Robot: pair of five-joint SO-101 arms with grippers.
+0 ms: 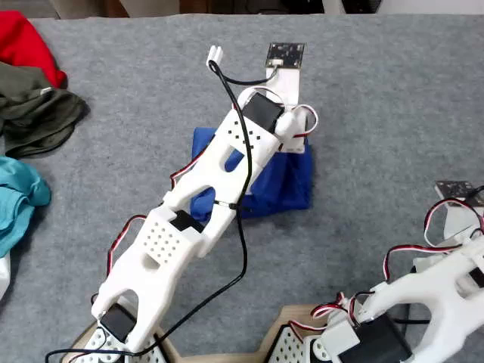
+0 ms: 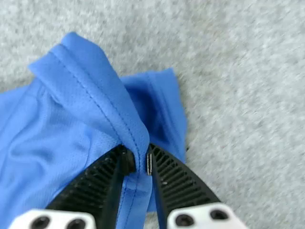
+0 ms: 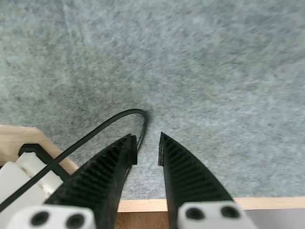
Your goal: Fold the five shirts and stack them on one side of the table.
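Note:
A blue shirt [image 1: 283,178] lies partly folded in the middle of the grey felt table [image 1: 378,91]. The left arm stretches from the front left across it. My left gripper [image 2: 141,162] is shut on a stitched hem of the blue shirt [image 2: 57,133], which rises as a ridge from the jaws. In the high view the left gripper [image 1: 293,136] sits over the shirt's far right corner. The right arm [image 1: 446,280] is folded back at the front right. My right gripper [image 3: 147,145] hangs over bare felt by the table's front edge, jaws slightly open and holding nothing.
Other shirts are heaped at the left edge: a red one [image 1: 23,41], a dark olive one [image 1: 38,110] and a teal one [image 1: 19,200]. A black cable [image 3: 109,121] curls close to the right gripper's tips. The wooden edge [image 3: 214,204] lies just below them.

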